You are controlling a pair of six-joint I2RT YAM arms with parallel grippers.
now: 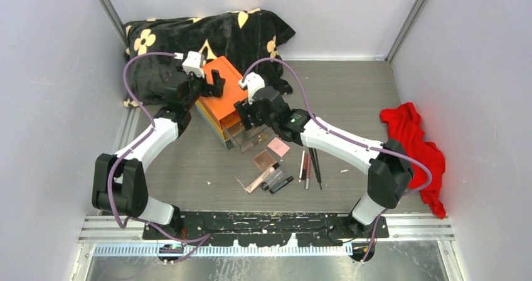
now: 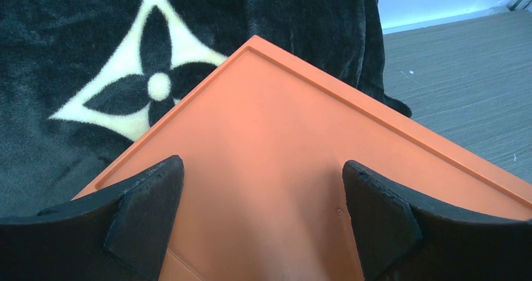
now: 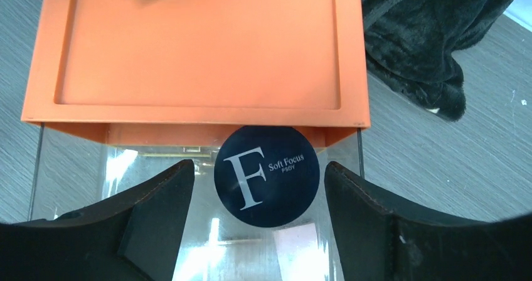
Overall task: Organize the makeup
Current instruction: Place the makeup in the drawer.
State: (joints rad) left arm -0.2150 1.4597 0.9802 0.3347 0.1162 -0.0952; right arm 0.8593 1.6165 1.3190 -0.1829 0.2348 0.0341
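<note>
Top external shows tubes (image 1: pixel 276 182), pencils (image 1: pixel 312 165) and pink compacts (image 1: pixel 278 147) loose on the table (image 1: pixel 376 93) nearest me. Beyond, my right fingers (image 3: pixel 157 212) stand open either side of the round dark compact (image 3: pixel 266 175), which lies in the orange box (image 3: pixel 194 49)'s clear drawer (image 3: pixel 75 168). Farther, my left fingers (image 2: pixel 147 206) gape above the box top.

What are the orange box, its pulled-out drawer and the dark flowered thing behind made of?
Orange box: probably matte plastic, smooth with a moulded rim.
Drawer: clear glossy plastic, seemingly; the table shows through.
Flowered thing: plush fabric; fuzzy pile shows.
</note>
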